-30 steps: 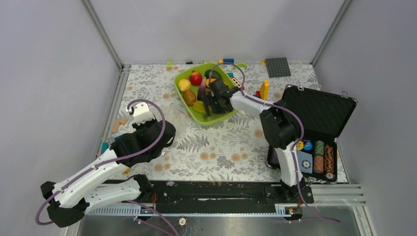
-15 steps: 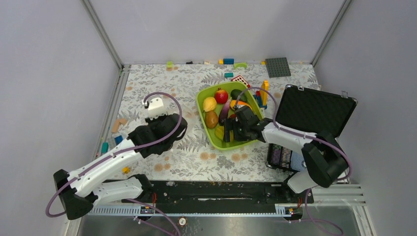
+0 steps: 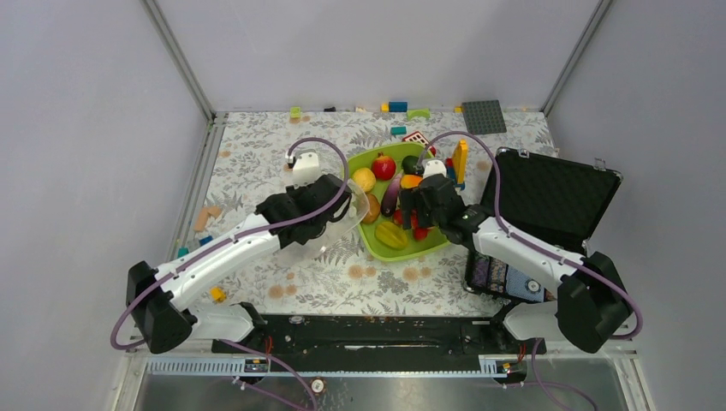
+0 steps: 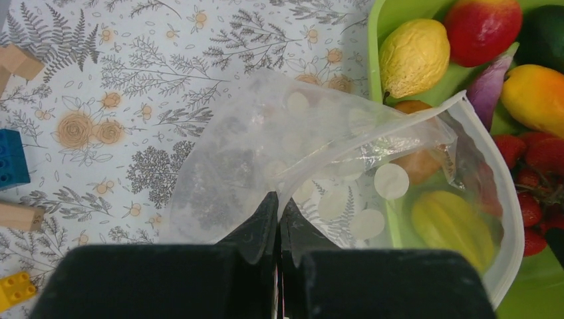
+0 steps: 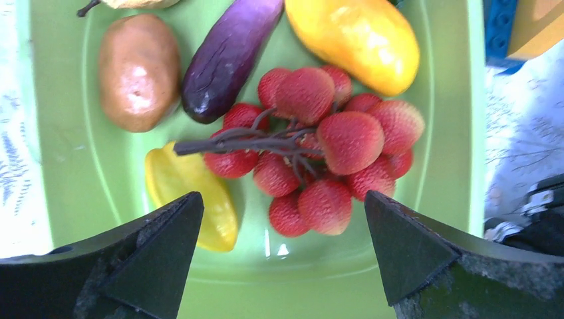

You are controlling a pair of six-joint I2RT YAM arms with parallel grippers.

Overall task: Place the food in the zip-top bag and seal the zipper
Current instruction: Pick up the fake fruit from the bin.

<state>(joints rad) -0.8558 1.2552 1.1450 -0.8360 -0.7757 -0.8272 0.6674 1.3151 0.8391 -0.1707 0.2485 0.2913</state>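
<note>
Left gripper (image 4: pixel 278 219) clamps flimsy zip-top bag (image 4: pixel 286 133), film may slip; right gripper (image 5: pixel 281 203), spread over grape bunch (image 5: pixel 319 153), could pinch only stem.

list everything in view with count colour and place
tray: one, lime green, centre
apple: one, red, in tray
lemon: one, yellow, in tray
kiwi: one, brown, in tray
eggplant: one, purple, in tray
starfruit: one, yellow-green, in tray
grape bunch: one, red, in tray
mango: one, yellow-orange, in tray
zip-top bag: one, clear, dotted, over tray's left edge
building blocks: several, mixed colours, far edge and left
baseplate: one, grey, far right
case: one, black, open at right
left gripper: one, black, shut on zip-top bag
right gripper: one, black, open above grape bunch
</note>
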